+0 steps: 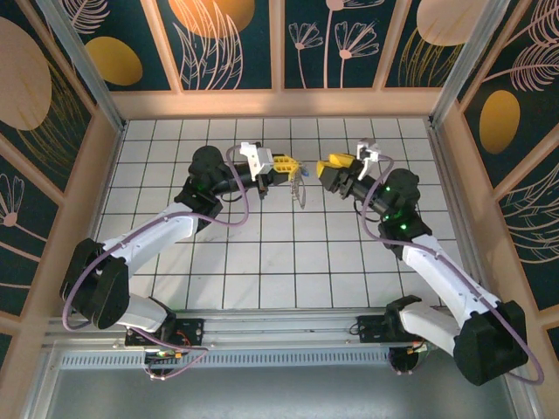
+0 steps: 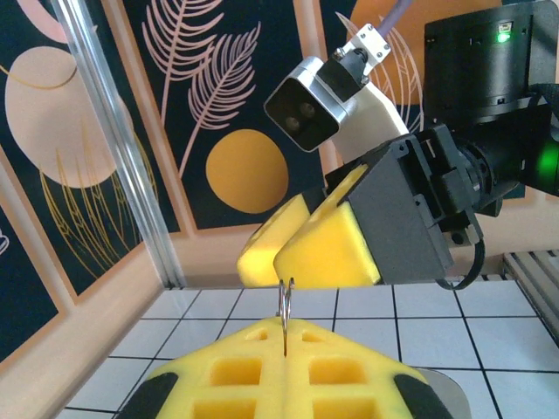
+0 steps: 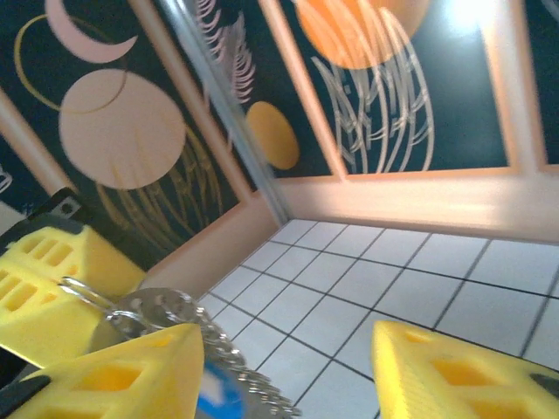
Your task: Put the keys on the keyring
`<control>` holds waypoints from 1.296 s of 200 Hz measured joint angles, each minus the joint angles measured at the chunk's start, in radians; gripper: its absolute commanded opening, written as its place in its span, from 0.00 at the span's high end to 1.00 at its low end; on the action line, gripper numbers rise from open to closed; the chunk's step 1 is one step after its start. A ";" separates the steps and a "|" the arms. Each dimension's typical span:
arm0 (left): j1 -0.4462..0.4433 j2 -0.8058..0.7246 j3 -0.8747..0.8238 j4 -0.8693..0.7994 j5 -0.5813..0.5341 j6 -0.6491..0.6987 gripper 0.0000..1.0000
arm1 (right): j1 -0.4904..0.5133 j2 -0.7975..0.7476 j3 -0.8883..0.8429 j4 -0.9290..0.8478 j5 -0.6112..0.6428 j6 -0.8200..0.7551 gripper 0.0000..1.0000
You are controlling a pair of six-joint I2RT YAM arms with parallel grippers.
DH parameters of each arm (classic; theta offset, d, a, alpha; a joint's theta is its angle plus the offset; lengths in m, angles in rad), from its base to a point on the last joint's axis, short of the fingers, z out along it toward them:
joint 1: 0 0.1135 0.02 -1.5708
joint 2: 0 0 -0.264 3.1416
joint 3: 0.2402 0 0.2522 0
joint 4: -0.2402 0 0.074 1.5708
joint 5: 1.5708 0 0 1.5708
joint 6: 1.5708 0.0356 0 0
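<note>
My left gripper (image 1: pixel 286 165) is held above the middle of the tiled floor, shut on the keyring (image 1: pixel 298 187), which hangs down from its yellow fingers. In the left wrist view the keyring (image 2: pixel 286 301) is seen edge-on, pinched between the closed pads of the left gripper (image 2: pixel 286 330). My right gripper (image 1: pixel 323 167) faces it from the right, a short gap away. Its jaws stand open in the right wrist view, at the right gripper (image 3: pixel 288 353). The keyring's bumpy silver side (image 3: pixel 170 319) and the key's blue head (image 3: pixel 218 403) sit just beside the left finger (image 3: pixel 122 375), blurred.
White tiled floor (image 1: pixel 288 253) enclosed by wooden-framed patterned walls (image 1: pixel 279 100). An aluminium post (image 2: pixel 113 148) stands in the back left corner. The right arm's wrist camera (image 2: pixel 306 109) and black body (image 2: pixel 489 131) loom close ahead of my left gripper.
</note>
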 measured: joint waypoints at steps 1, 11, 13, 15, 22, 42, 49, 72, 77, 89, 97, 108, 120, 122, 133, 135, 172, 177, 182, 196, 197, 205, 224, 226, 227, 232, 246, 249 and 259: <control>0.000 0.000 0.000 0.001 0.000 -0.001 1.00 | -0.001 -0.001 0.000 -0.001 0.001 0.000 0.44; 0.000 0.002 0.000 0.014 0.000 -0.012 1.00 | -0.011 -0.016 0.000 -0.009 0.019 0.008 0.42; 0.000 0.003 0.000 0.017 -0.001 -0.016 1.00 | -0.012 -0.019 0.000 -0.011 0.025 0.014 0.41; 0.000 0.003 0.000 0.018 -0.001 -0.018 1.00 | -0.014 -0.021 0.000 -0.015 0.030 0.015 0.41; 0.000 0.005 0.000 0.026 0.000 -0.027 1.00 | -0.016 -0.028 0.000 -0.024 0.047 0.023 0.39; 0.000 0.013 0.000 0.041 -0.001 -0.050 1.00 | -0.017 -0.028 0.017 -0.069 0.094 0.050 0.34; 0.000 0.017 0.000 0.048 -0.001 -0.058 1.00 | -0.017 -0.024 0.030 -0.092 0.113 0.056 0.34; 0.000 0.029 -0.002 0.082 0.000 -0.101 1.00 | -0.019 -0.006 0.079 -0.141 0.173 0.089 0.33; 0.000 0.030 -0.004 0.090 0.000 -0.110 1.00 | -0.019 -0.002 0.089 -0.150 0.186 0.098 0.33; 0.000 0.035 -0.009 0.116 0.000 -0.140 1.00 | -0.019 0.008 0.105 -0.161 0.213 0.119 0.33; 0.000 0.039 -0.010 0.133 0.000 -0.156 1.00 | -0.020 0.016 0.113 -0.169 0.229 0.134 0.33; 0.000 0.048 -0.011 0.159 0.000 -0.184 1.00 | -0.020 0.026 0.120 -0.180 0.245 0.154 0.33; 0.000 0.058 -0.011 0.191 -0.001 -0.212 1.00 | -0.021 0.043 0.127 -0.193 0.259 0.177 0.33; 0.000 0.060 -0.011 0.198 -0.002 -0.217 1.00 | -0.021 0.044 0.128 -0.195 0.260 0.180 0.33; 0.000 0.068 -0.018 0.235 -0.004 -0.242 1.00 | -0.022 0.060 0.135 -0.208 0.265 0.195 0.33; 0.000 0.069 -0.021 0.243 -0.005 -0.246 1.00 | -0.022 0.063 0.138 -0.211 0.266 0.200 0.33; 0.000 0.101 -0.048 0.341 -0.025 -0.315 1.00 | -0.022 0.079 0.169 -0.242 0.274 0.233 0.33; 0.000 0.103 -0.049 0.345 -0.027 -0.320 1.00 | -0.022 0.079 0.174 -0.243 0.277 0.234 0.34; 0.000 0.103 -0.051 0.351 -0.030 -0.324 1.00 | -0.022 0.079 0.178 -0.243 0.282 0.235 0.34; 0.000 0.103 -0.053 0.367 -0.034 -0.332 1.00 | -0.022 0.077 0.179 -0.242 0.291 0.235 0.35; 0.000 0.103 -0.053 0.368 -0.034 -0.333 1.00 | -0.022 0.077 0.179 -0.242 0.291 0.235 0.35; 0.000 0.103 -0.053 0.374 -0.034 -0.337 1.00 | -0.022 0.077 0.179 -0.242 0.290 0.236 0.36; 0.000 0.103 -0.053 0.381 -0.040 -0.340 1.00 | -0.022 0.078 0.179 -0.235 0.286 0.243 0.37; 0.000 0.103 -0.053 0.382 -0.041 -0.340 1.00 | -0.022 0.079 0.179 -0.234 0.285 0.243 0.37; 0.000 0.103 -0.053 0.382 -0.042 -0.341 1.00 | -0.022 0.079 0.179 -0.233 0.285 0.243 0.37; 0.000 0.104 -0.053 0.385 -0.044 -0.341 1.00 | -0.022 0.081 0.179 -0.232 0.282 0.244 0.37; 0.000 0.107 -0.053 0.393 -0.046 -0.346 1.00 | -0.018 0.093 0.180 -0.228 0.275 0.246 0.38; 0.000 0.108 -0.053 0.393 -0.046 -0.346 1.00 | -0.016 0.097 0.181 -0.229 0.275 0.246 0.38; 0.000 0.113 -0.053 0.395 -0.046 -0.350 1.00 | -0.012 0.110 0.183 -0.229 0.274 0.246 0.38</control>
